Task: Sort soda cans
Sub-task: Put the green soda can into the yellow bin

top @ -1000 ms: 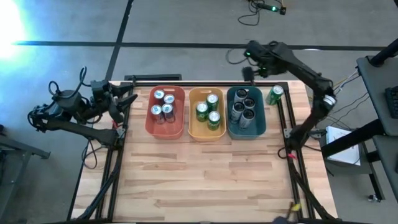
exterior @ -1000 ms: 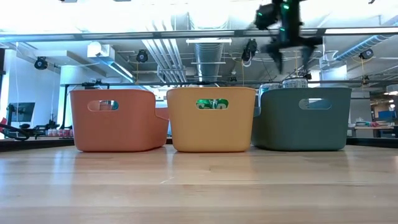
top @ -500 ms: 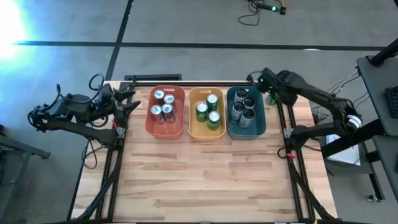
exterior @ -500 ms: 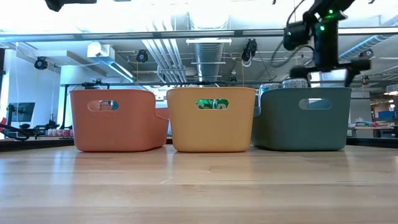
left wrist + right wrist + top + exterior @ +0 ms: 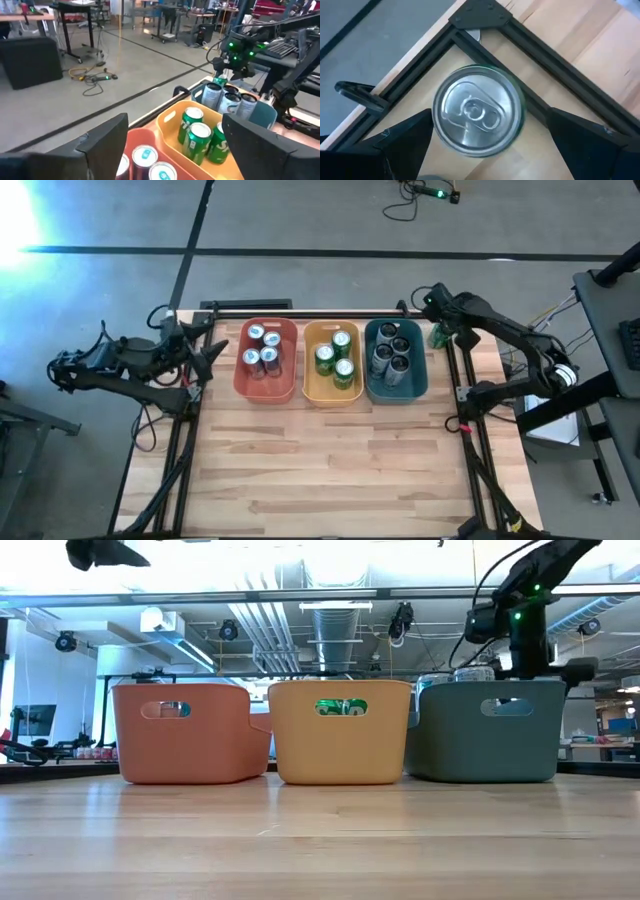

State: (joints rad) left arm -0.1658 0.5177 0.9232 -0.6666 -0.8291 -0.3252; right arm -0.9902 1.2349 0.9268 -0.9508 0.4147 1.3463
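One green soda can (image 5: 479,111) stands upright on the table's far right corner, right of the teal bin (image 5: 372,385). My right gripper (image 5: 490,120) hovers open above it, pointing down, one finger on each side of its silver top and clear of it. In the high view this gripper (image 5: 441,318) covers most of that can (image 5: 437,337). Other soda cans stand in the bins: blue-and-silver ones (image 5: 261,350) in the red, green ones (image 5: 335,358) in the orange, dark grey ones (image 5: 392,350) in the teal. My left gripper (image 5: 208,348) is open, left of the red bin (image 5: 240,380), raised.
The three bins stand side by side along the table's far edge. A black metal frame (image 5: 485,20) borders the table right beside the lone can. The near half of the wooden table (image 5: 330,470) is bare.
My right gripper has swung from beyond the teal bin's far side toward the table's right edge and come down over the lone green can. My left gripper has shifted slightly toward the red bin. No can has moved.
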